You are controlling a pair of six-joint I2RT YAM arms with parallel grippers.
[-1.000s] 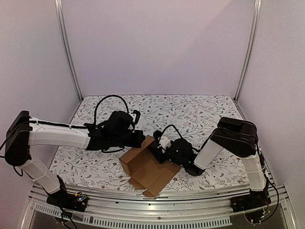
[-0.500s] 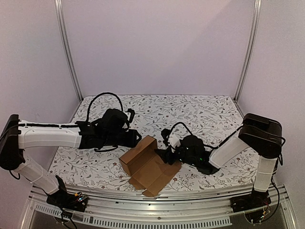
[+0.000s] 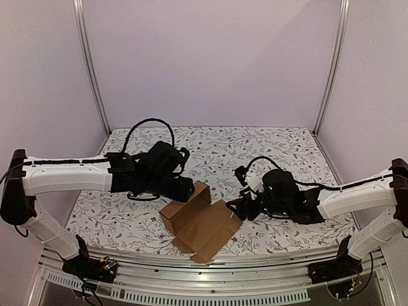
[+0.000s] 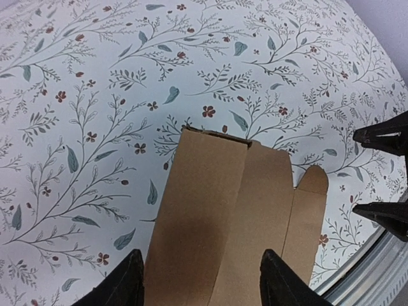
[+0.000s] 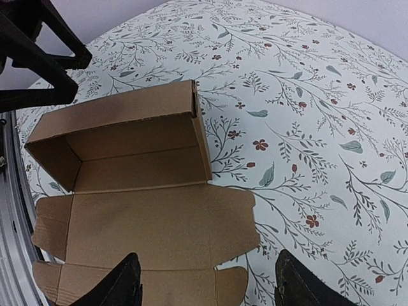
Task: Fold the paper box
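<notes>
The paper box [image 3: 199, 220] is plain brown cardboard, half formed: an upright trough with raised walls [image 5: 121, 143] at its far left and a flat lid panel with flaps [image 5: 153, 233] lying toward the near edge. My left gripper [image 3: 189, 187] hovers open just left of the raised back wall, its fingertips straddling the cardboard [image 4: 226, 217] from above without touching it. My right gripper [image 3: 237, 207] stands open just right of the flat panel's edge, with nothing between its fingers. In the right wrist view the left gripper's fingers [image 5: 48, 54] show beyond the trough.
A floral tablecloth [image 3: 255, 153] covers the table. A metal rail [image 3: 210, 268] runs along the near edge, close to the box's front flaps. Upright frame posts [image 3: 89, 64] and plain walls bound the back and sides.
The left gripper has opened and let go of the box's back wall. The right gripper has opened wider and drawn back to the right, off the cardboard. The box stays put.
</notes>
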